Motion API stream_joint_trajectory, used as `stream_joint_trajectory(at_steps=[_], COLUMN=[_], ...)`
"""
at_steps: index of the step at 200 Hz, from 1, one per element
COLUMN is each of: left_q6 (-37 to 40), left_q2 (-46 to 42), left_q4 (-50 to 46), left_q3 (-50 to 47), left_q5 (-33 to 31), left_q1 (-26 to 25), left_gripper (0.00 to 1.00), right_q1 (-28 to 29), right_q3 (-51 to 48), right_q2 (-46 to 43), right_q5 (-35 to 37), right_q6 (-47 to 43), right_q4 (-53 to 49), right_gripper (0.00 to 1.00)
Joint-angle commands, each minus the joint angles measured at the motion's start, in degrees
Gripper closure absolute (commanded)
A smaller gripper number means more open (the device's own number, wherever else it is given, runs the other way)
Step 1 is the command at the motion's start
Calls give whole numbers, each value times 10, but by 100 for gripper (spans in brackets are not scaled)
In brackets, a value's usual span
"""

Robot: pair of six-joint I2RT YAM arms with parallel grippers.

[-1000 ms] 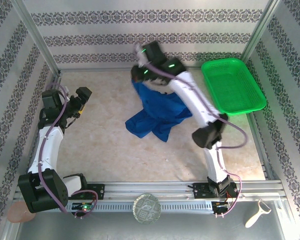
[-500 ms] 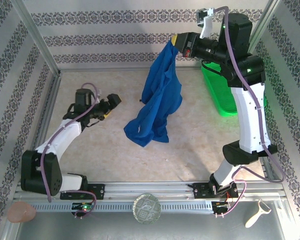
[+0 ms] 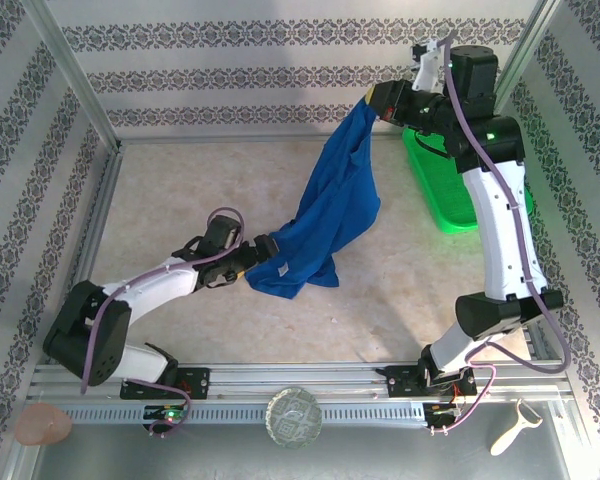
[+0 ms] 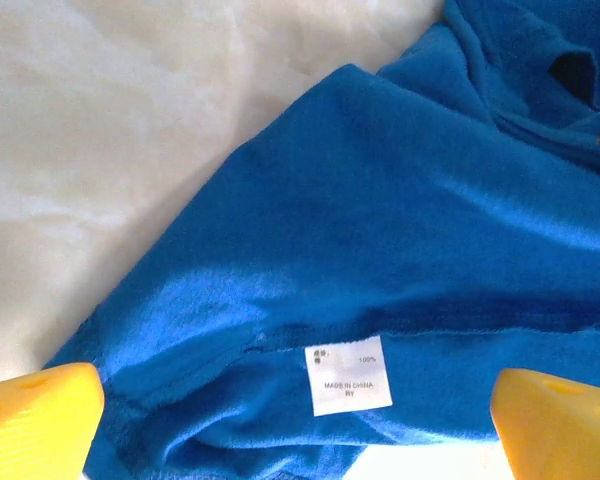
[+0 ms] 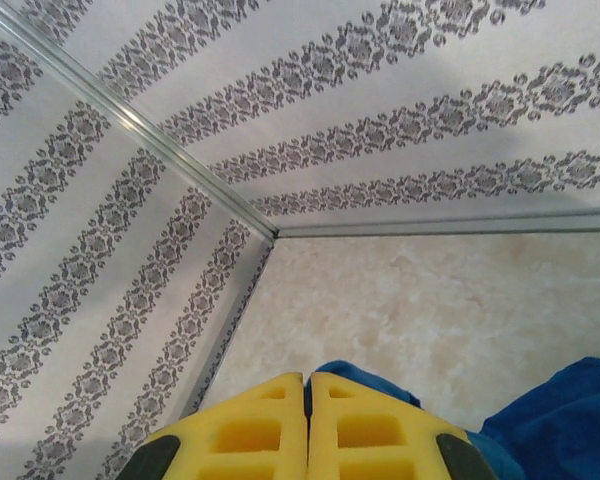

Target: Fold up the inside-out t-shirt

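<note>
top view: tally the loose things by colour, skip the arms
blue: 1, t-shirt
green: 1, basket
cream: 1, peeler
pink: 1, lump
grey: 1, round dish
total: 5

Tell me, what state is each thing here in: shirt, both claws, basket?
t-shirt: one end lifted high, the other bunched on the table, label showing.
right gripper: shut on the t-shirt, raised.
left gripper: open, at the t-shirt's low edge.
basket: on the table, empty where visible.
</note>
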Motion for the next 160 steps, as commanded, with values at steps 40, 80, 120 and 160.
stream_joint_trajectory(at_steps=[40,80,120,160], left_q6=[-67,-89,-105,-129], left_q2=[-28,-20,16,59], left_q4=[-84,-67,-48,-43], left_q3=[-16,-23,-16,-8], left_q5=[-151,-170,-176,-188], left_q1=[-51,-84,-104,-120], left_gripper=[2,8,17,26], right_q1=[-18,-19,-24,-28], right_q3=[-20,-31,-40,-47], right_q2=[-19,-18,-22,-21], right_q5=[1,0,3,1], right_q6=[14,21,27,36], right_q4=[54,64,70,77], right_gripper=[100,100,100,100])
